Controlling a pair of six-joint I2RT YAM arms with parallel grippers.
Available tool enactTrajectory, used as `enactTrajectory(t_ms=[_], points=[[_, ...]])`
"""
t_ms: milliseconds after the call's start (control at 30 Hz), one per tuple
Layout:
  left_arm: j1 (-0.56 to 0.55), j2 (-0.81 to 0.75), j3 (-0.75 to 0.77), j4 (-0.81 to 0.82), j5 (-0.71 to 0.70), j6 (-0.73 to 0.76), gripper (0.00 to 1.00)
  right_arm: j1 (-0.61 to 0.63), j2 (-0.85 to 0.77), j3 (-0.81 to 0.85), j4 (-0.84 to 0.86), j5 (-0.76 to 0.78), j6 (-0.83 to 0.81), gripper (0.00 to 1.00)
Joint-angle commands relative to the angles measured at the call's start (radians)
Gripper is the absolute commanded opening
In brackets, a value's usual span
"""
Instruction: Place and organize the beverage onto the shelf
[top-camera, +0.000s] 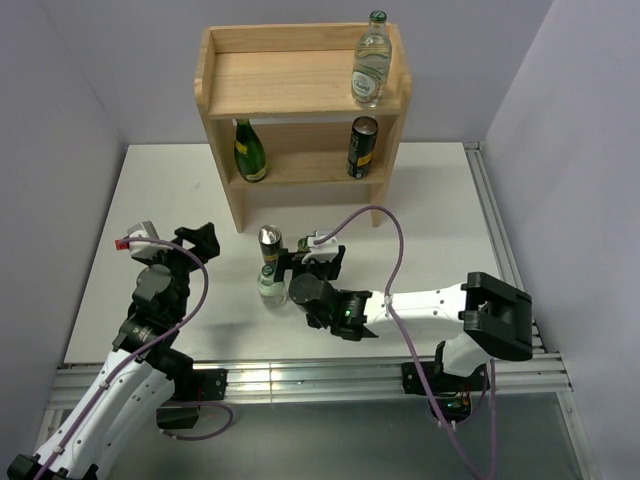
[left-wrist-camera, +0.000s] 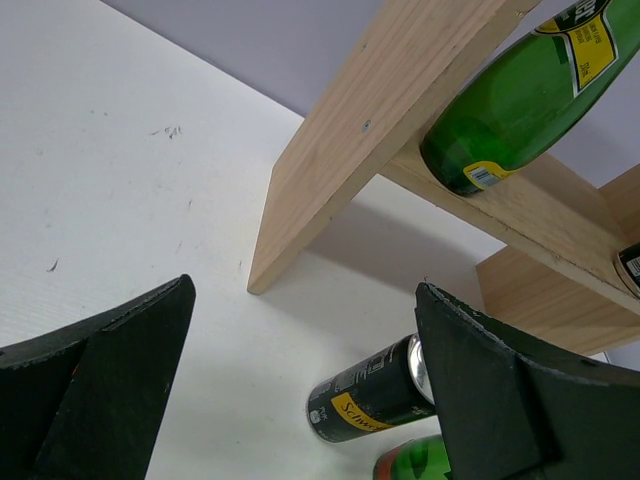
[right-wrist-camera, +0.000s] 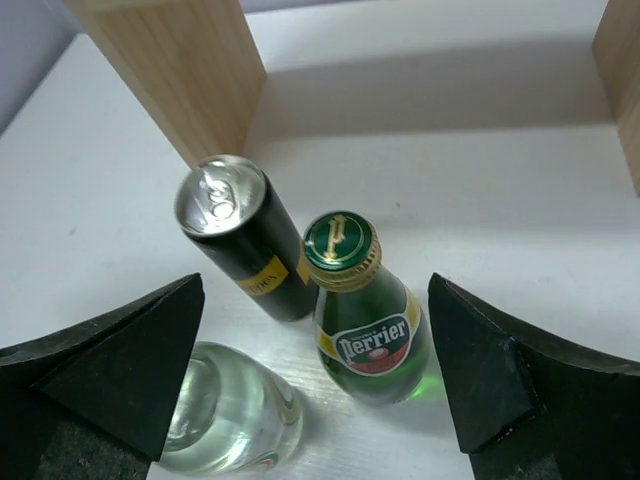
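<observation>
**White table bearing a shelf and three drinks**

A white table (top-camera: 440, 220) is seen, its surface faintly scuffed in places. A light wooden shelf (top-camera: 280, 80) is stood on its far half, carried on its side panels. Before the shelf's left panel, three drinks are grouped closely on the tabletop. A dark can (right-wrist-camera: 245, 240) with a yellow mark is set just beside a green Perrier bottle (right-wrist-camera: 365, 310). A clear glass bottle (right-wrist-camera: 225, 420) is placed nearer the front edge.
</observation>
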Motion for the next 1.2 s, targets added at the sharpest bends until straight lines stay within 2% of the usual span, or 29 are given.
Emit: enactTrajectory(t_ms=[0,633,933,1167], points=[[-0.003,-0.002,0.0,0.022,0.0,0.008,0.99,-0.02,0.042,-0.015,-0.033,-0.029,0.162,1.0],[-0.003,0.021,-0.003,0.045,0.011,0.008,0.99,-0.083,0.211,-0.035,0.026,-0.051,0.225,0.99],[-0.003,0.039,-0.004,0.061,0.014,0.006,0.99,-0.112,0.286,-0.063,0.183,-0.067,0.172,0.99],[-0.003,0.042,-0.006,0.059,0.014,0.006,0.99,-0.132,0.355,-0.064,0.325,-0.077,0.069,0.98]])
